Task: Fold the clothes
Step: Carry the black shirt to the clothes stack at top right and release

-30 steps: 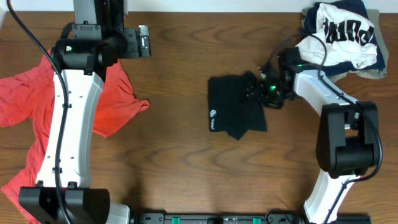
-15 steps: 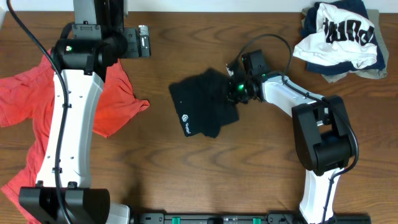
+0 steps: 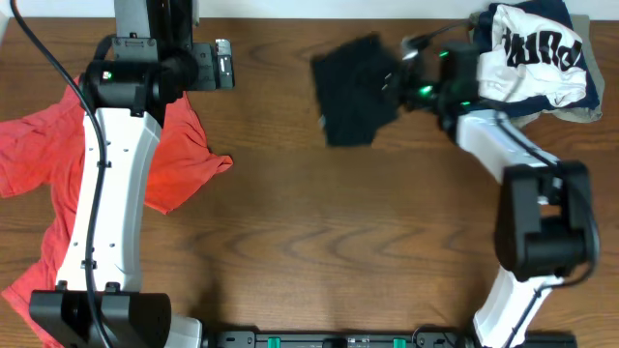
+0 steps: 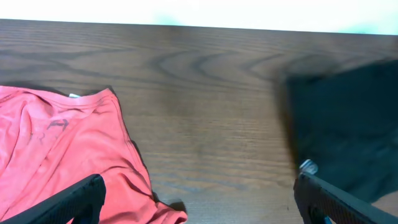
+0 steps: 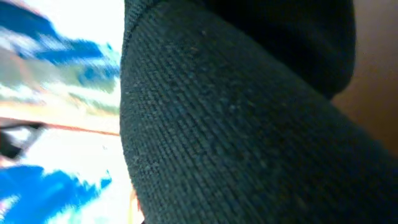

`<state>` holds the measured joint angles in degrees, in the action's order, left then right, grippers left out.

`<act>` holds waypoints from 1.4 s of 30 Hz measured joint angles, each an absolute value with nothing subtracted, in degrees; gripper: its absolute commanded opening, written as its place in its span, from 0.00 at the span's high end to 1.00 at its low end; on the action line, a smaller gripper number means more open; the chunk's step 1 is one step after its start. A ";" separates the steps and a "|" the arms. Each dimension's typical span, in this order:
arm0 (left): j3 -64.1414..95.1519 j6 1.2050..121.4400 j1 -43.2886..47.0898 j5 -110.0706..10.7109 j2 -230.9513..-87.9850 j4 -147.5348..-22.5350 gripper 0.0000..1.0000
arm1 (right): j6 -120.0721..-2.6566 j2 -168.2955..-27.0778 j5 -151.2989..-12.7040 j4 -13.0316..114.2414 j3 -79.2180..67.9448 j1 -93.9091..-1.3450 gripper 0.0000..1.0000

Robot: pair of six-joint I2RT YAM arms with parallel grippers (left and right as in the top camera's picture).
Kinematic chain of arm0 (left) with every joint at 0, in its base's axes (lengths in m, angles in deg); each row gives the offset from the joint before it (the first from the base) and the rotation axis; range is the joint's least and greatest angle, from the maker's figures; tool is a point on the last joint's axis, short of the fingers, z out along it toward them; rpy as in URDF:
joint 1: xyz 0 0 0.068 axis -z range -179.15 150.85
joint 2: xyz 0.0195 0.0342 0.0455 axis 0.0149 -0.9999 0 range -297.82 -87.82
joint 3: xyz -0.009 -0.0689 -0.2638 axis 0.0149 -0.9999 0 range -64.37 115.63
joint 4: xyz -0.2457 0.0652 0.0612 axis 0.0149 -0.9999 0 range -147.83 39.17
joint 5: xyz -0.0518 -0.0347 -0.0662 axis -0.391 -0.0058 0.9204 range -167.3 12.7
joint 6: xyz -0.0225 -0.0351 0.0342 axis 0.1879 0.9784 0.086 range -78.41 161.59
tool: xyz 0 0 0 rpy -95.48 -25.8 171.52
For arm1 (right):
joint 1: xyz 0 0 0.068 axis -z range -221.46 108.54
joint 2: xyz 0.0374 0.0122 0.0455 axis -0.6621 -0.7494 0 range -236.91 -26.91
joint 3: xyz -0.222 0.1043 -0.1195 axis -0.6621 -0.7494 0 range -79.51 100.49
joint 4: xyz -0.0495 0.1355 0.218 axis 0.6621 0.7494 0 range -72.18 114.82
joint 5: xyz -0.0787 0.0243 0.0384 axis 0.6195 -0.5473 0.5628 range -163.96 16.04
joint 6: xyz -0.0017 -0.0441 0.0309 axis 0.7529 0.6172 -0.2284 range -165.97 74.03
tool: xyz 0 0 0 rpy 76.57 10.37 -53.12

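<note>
The folded black T-shirt (image 3: 353, 87) sits blurred near the table's far edge, and my right gripper (image 3: 399, 82) is shut on its right side. Its dark knit (image 5: 249, 124) fills the right wrist view and hides the fingers. The same shirt shows as a dark blur (image 4: 348, 118) at the right of the left wrist view. A coral-red T-shirt (image 3: 39, 145) lies spread at the left. My left gripper (image 3: 224, 64) hangs open at the back, its fingers wide apart over bare wood beside the red shirt's edge (image 4: 62, 149).
A heap of white and navy clothing (image 3: 527, 48) with dark lettering lies at the back right corner, just behind my right arm. The left arm (image 3: 111, 174) stretches over the red shirt. The wooden table (image 3: 319, 251) has bare surface across its middle and front.
My right gripper shut on the black T-shirt, dragged it left, then swung it toward the table's far edge. The left arm has not moved.
</note>
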<state>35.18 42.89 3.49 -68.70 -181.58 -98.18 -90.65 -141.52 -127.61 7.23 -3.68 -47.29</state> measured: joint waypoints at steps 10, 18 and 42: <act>35.18 42.89 3.49 -68.72 -181.58 -98.20 0.02 | -102.17 -138.70 -126.60 -7.90 -1.65 -39.14 0.99; 35.18 42.89 3.49 -68.72 -181.58 -98.18 0.02 | -106.74 -138.70 -115.98 -8.62 2.16 -31.57 0.99; 35.18 42.91 3.49 -68.70 -181.58 -95.34 0.02 | -126.61 -155.95 -85.60 -27.17 5.65 -21.04 0.99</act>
<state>35.18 42.91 3.49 -68.70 -181.58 -95.34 -126.61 -155.95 -85.60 -27.17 5.65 -21.04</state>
